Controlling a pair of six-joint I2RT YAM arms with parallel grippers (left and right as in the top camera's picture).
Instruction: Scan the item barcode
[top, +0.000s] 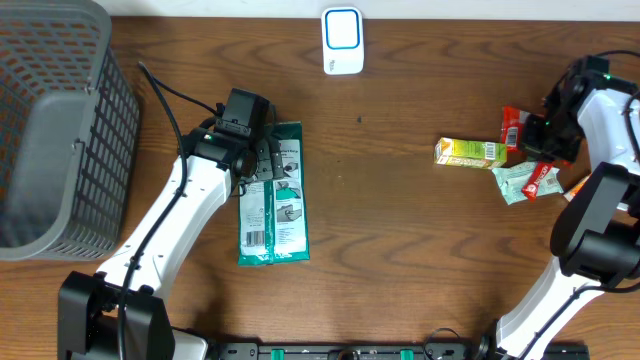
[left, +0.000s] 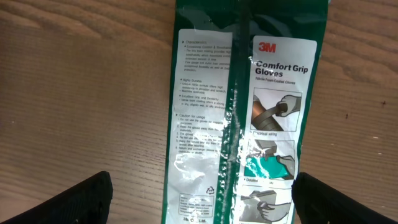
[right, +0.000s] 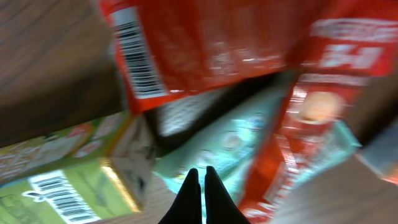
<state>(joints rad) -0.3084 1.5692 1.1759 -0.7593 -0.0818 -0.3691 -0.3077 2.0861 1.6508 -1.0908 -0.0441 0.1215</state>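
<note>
A green and white 3M glove packet (top: 272, 200) lies flat on the wooden table. My left gripper (top: 252, 150) hovers over its far end. In the left wrist view the packet (left: 242, 112) fills the middle, and the left gripper (left: 202, 205) stands open with a finger on each side, apart from it. My right gripper (top: 543, 140) hangs over a pile of items at the right. In the right wrist view the right gripper (right: 200, 186) is shut with nothing between its fingers, above a mint packet (right: 249, 143). A white and blue scanner (top: 341, 40) stands at the back.
A grey mesh basket (top: 60, 130) fills the far left. The right pile holds a yellow-green box (top: 470, 152), a red packet (top: 513, 127) with a barcode (right: 134, 53), a mint packet (top: 512, 182) and another red packet (top: 541, 180).
</note>
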